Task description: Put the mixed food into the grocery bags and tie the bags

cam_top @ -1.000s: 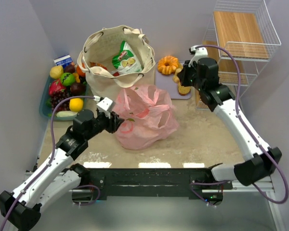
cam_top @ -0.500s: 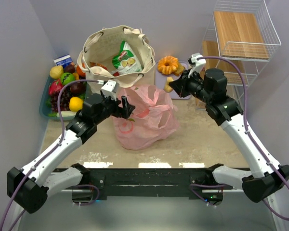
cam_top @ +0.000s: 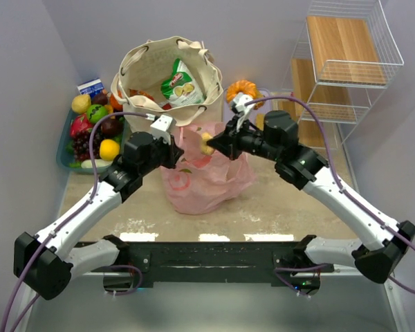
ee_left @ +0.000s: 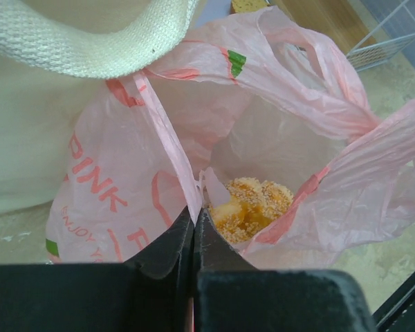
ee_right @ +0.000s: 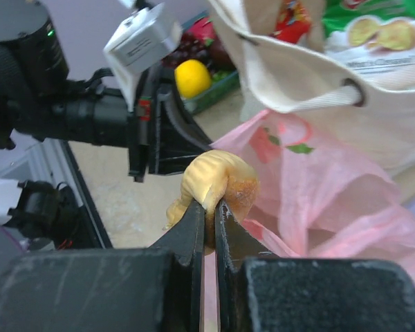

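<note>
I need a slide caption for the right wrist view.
Right tool grips a pastry beside the pink bag, facing the left tool.

Thin glossy pink plastic bag (ee_left: 124,173), coarse woven cream canvas tote (ee_left: 90,48), smooth-crusted pastry (ee_right: 218,181), matt, possibly stone tabletop (cam_top: 290,200).

Beneath your right gripper (ee_right: 209,207) and its pastry (ee_right: 218,180) the pink bag (ee_right: 318,200) gapes open; left gripper (ee_left: 194,218) pinches the rim opposite, tote (ee_right: 318,90) close beside.

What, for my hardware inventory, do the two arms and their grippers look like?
The left arm and right arm have white link shells, black joints, a looping purple cable and a small white camera box at the wrist. The left gripper and right gripper have black tapering fingers.
</note>
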Motion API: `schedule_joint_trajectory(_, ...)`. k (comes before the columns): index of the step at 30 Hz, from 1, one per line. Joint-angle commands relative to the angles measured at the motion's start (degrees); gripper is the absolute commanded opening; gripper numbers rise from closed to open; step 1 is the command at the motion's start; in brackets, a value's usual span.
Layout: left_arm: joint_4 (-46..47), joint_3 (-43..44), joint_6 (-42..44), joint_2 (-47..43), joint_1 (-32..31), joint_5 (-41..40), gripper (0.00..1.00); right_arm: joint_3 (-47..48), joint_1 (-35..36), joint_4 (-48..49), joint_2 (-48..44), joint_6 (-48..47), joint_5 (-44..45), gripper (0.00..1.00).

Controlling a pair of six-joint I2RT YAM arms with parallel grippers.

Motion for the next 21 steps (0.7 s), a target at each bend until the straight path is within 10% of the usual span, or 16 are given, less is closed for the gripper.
schedule_joint_trajectory(1,-1.6,2.6,4.7,-1.0,0.3,0.1,0.00,3.5,5.2,2.9,4.4,-2.3,2.8,0.00)
schedule_joint_trajectory(17,1.6,-2.6,8.1,-5.8,0.3,2.7,0.00,15.2,7.3,-2.3,25.7,0.2,21.0,0.00)
schedule_joint_trajectory(21,1.5,-2.9,8.4,-5.7,0.3,2.8,0.00,14.1,7.3,-2.9,26.5,-0.5,18.3,0.17)
